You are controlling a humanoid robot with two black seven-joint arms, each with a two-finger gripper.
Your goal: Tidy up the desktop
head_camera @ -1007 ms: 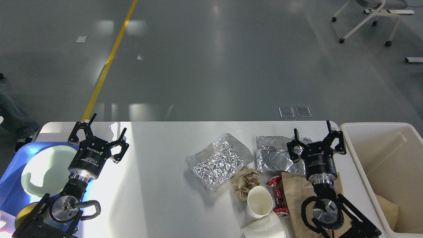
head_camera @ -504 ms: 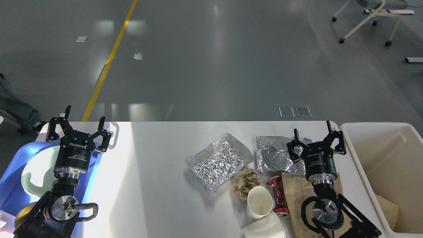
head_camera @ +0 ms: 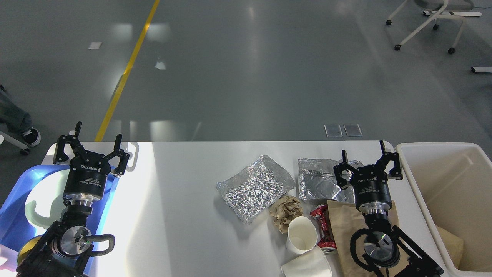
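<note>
While both claws stand apart and empty, the right gripper (head_camera: 368,159) should descend squarely onto the crumpled foil tray (head_camera: 321,181) on the desktop (head_camera: 184,215), then carry it to the beige bin (head_camera: 442,150); the left gripper (head_camera: 91,146) hovers over the blue tray (head_camera: 15,192).

The left gripper (head_camera: 90,144) now sits over the far edge of the blue tray (head_camera: 15,188), at the far left corner of the desktop (head_camera: 184,231). A second ago it hung further in from the tray, above the bare white surface beside the tray's right rim, and tilted to the right; now it points almost straight away from the robot. Most of that shift took place in the first half second, and since then it has barely crept. Its fingers are spread apart as before. Beyond the tray, on the floor, a person's shoe (head_camera: 30,136) has come into view.
</note>
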